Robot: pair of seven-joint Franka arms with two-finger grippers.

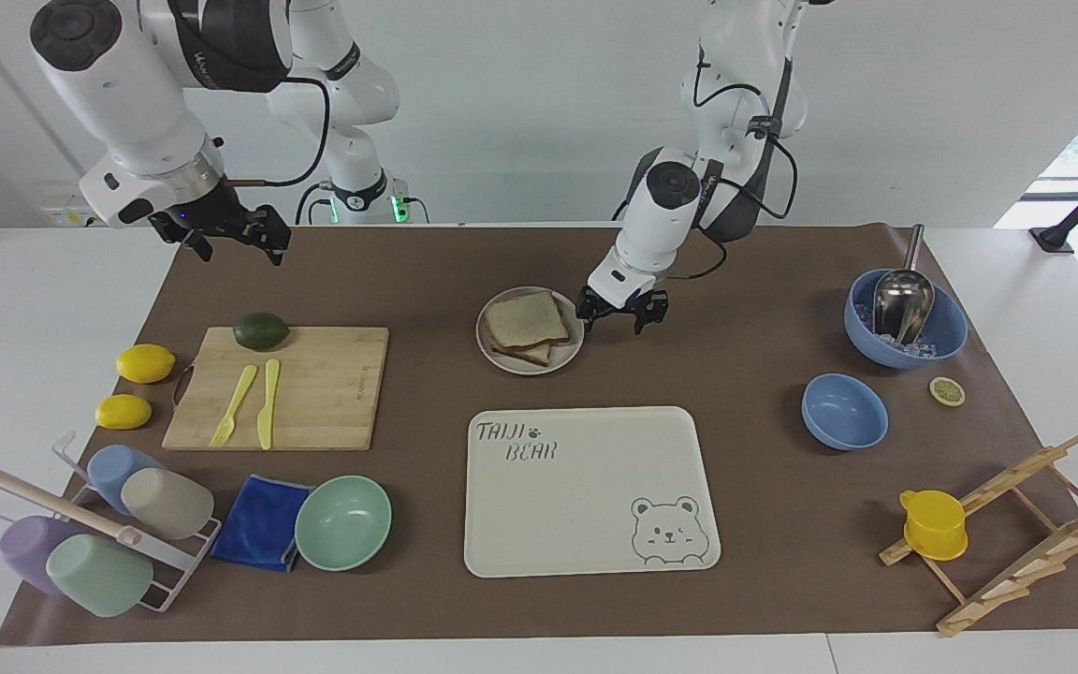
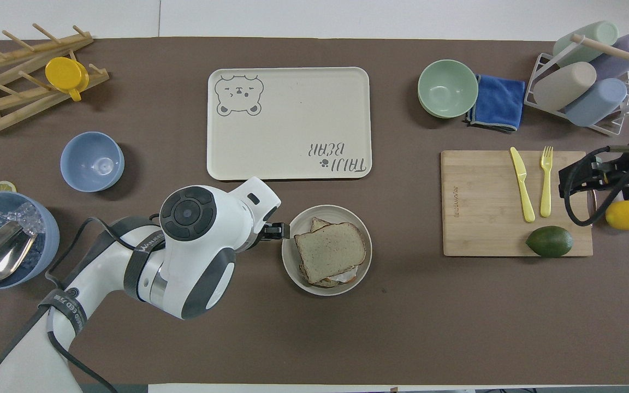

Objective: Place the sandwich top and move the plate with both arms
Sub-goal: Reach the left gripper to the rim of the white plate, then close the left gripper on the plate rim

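The sandwich top (image 1: 525, 318) lies on a lower slice on the plate (image 1: 539, 368) in the middle of the mat; it also shows in the overhead view (image 2: 330, 251), with the plate's rim (image 2: 342, 210) around it. My left gripper (image 1: 612, 312) is open and low, right beside the plate's rim toward the left arm's end; I cannot tell if it touches. It also shows in the overhead view (image 2: 279, 232). My right gripper (image 1: 228, 236) is open and empty, raised over the cutting board's (image 1: 314, 384) outer end (image 2: 593, 172).
The bear tray (image 1: 586, 487) lies farther from the robots than the plate. The cutting board carries an avocado (image 1: 261, 330), fork and knife; two lemons (image 1: 145, 363) lie beside it. Blue bowls (image 1: 844, 410), a green bowl (image 1: 343, 522), cup rack and wooden rack stand around.
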